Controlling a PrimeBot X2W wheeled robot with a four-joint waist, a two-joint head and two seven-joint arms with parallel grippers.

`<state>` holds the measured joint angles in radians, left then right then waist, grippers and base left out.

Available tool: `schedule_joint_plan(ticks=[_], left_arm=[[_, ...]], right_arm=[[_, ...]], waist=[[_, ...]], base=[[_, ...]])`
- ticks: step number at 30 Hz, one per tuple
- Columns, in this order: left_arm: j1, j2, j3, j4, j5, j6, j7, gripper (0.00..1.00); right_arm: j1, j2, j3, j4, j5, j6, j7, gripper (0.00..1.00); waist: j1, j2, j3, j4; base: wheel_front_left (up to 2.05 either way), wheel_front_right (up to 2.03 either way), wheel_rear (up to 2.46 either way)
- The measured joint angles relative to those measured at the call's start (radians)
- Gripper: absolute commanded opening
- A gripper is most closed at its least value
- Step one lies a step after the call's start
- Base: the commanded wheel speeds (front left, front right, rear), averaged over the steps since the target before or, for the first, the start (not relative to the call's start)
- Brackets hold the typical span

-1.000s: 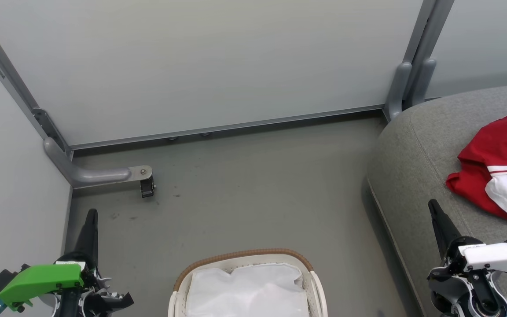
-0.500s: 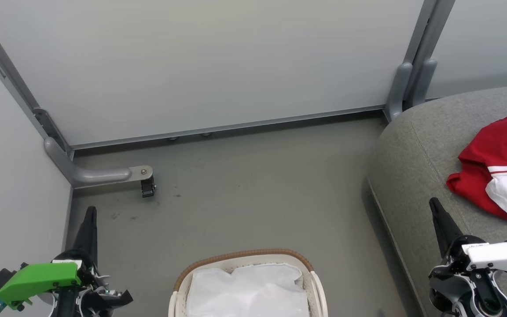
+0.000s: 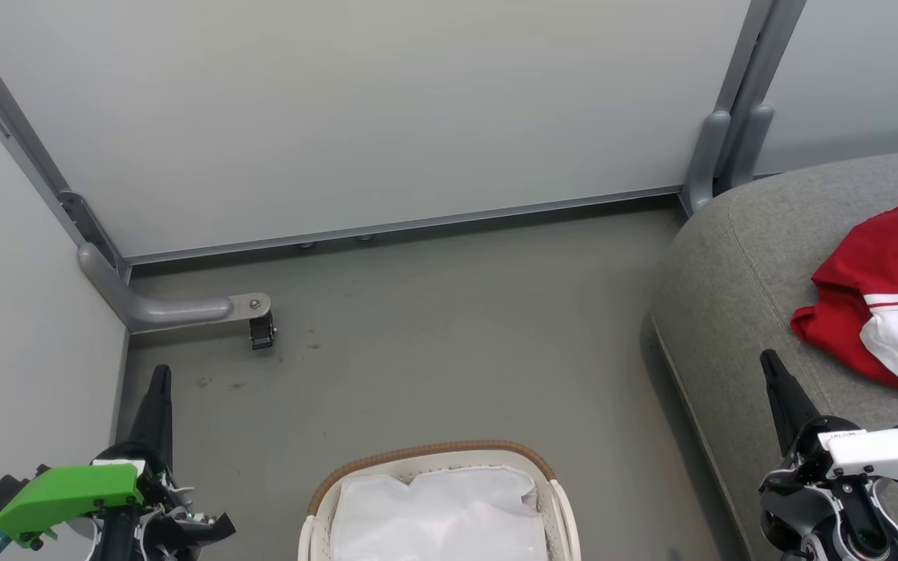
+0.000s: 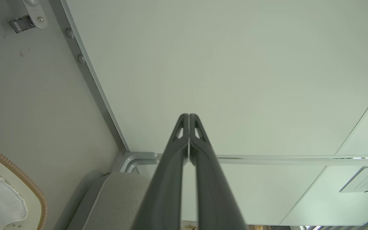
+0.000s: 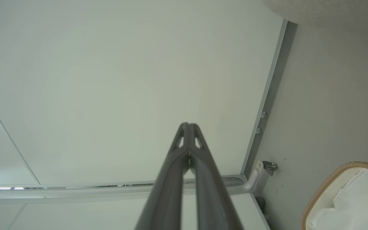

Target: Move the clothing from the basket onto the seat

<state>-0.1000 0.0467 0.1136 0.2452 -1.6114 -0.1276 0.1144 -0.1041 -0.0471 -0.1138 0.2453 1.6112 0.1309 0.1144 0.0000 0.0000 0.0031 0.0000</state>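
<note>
Clothing (image 3: pixel 874 269) cropped at right edge, basket (image 3: pixel 433 451) cut off below

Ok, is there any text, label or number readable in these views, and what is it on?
No text is readable.
Too blurred: printed lines on the paper notice on the wall panel, left wrist view.
Too small: a marking on the white housing of the right gripper, head view.

Clothing (image 3: pixel 878 296) red, white panels – seat (image 3: pixel 730 296) grey.
</note>
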Motion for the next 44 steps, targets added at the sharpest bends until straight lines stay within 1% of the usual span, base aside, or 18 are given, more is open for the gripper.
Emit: schedule_joint_plan(ticks=[44], left_arm=[[-0.002, 0.000, 0.000, 0.000, 0.000, 0.000, 0.000, 0.00]], right_arm=[[0.000, 0.000, 0.000, 0.000, 0.000, 0.000, 0.000, 0.00]], waist=[[0.0000, 0.0000, 0.000, 0.000]], base=[[0.00, 0.00, 0.00]])
